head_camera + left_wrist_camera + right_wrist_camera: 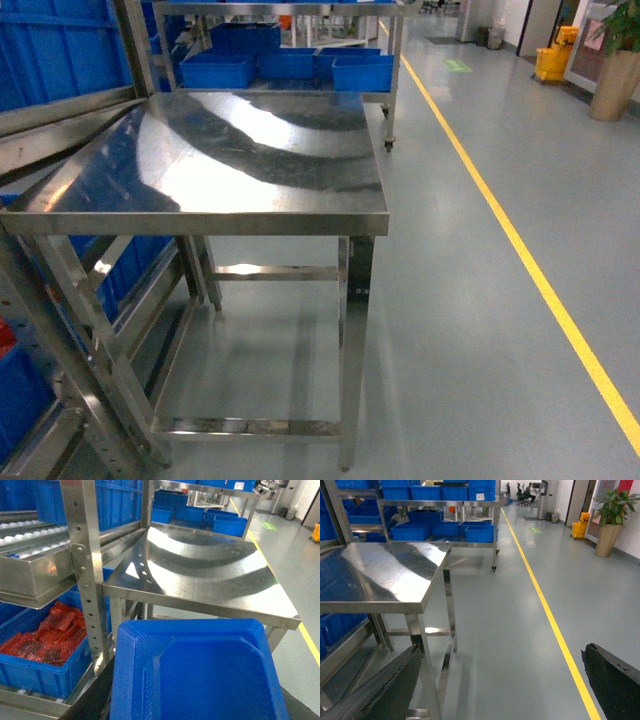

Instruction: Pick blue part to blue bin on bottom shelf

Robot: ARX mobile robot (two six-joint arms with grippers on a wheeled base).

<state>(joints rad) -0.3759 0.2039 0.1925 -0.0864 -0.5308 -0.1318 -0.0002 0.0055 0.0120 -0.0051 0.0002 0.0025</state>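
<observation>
A blue part [200, 670] fills the bottom of the left wrist view, a bright blue block with a recessed face. My left gripper [192, 702] is shut on it, with black fingers [85, 695] showing at its sides. It hangs in front of the steel rack post [87, 580]. The bottom shelf [30, 702] lies low at the left, below a steel rail with small white rollers. I can make out the blue bin on the bottom shelf. My right gripper [500, 685] is open and empty above the floor, beside the table leg [422, 665]. Neither gripper shows in the head view.
A blue crate of red bubble-wrap packets [45, 635] sits on the bottom shelf. Above it is a roller track level [30, 535]. A flat steel table [230, 160] stands ahead, with more blue crates [290, 65] on a cart behind. A yellow floor line [520, 250] runs on the right.
</observation>
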